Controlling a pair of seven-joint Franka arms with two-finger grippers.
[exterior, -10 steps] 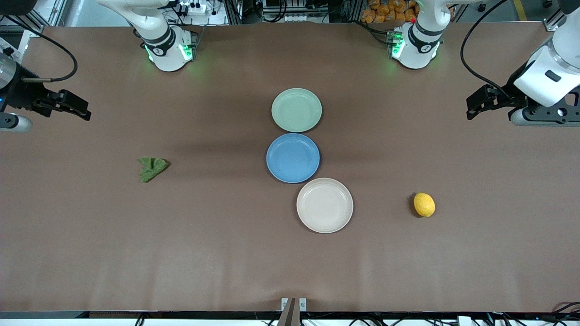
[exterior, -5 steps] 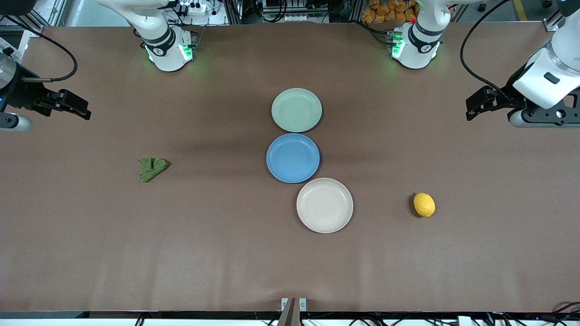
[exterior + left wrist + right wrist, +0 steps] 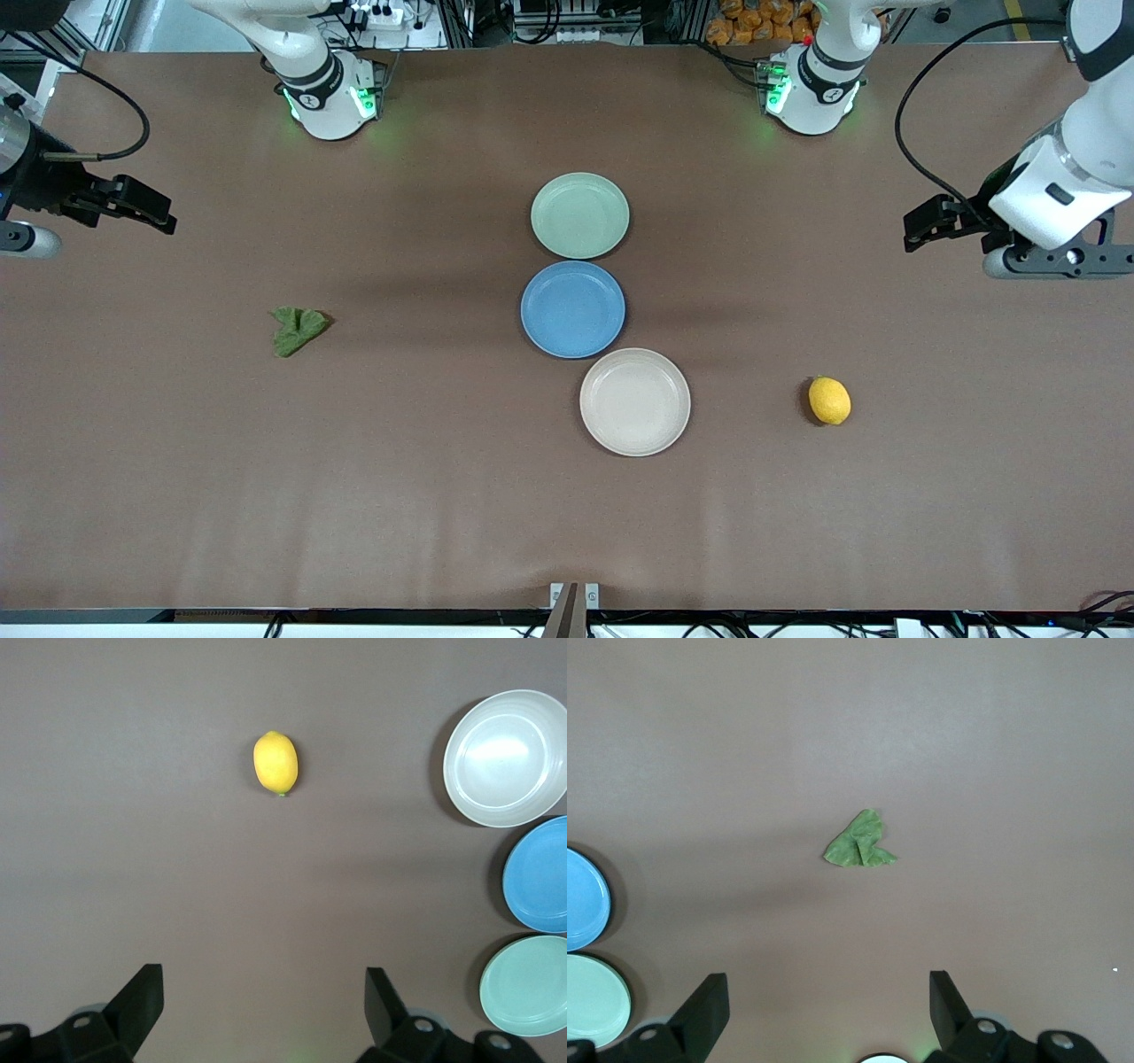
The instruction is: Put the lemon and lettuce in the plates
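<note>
The yellow lemon lies on the table toward the left arm's end, beside the beige-pink plate; it also shows in the left wrist view. The dark-green lettuce lies toward the right arm's end and shows in the right wrist view. The mint plate sits farthest from the camera. All the plates are empty. My left gripper is open and empty over bare table at its end. My right gripper is open and empty over bare table at its end.
A blue plate sits between the mint and beige-pink plates, touching or nearly touching both. The three plates form a line in the table's middle. Both arm bases stand along the edge farthest from the camera.
My left gripper has shifted a little toward the table's middle and the front camera. The right arm, the lemon, the lettuce and the plates have not moved.
</note>
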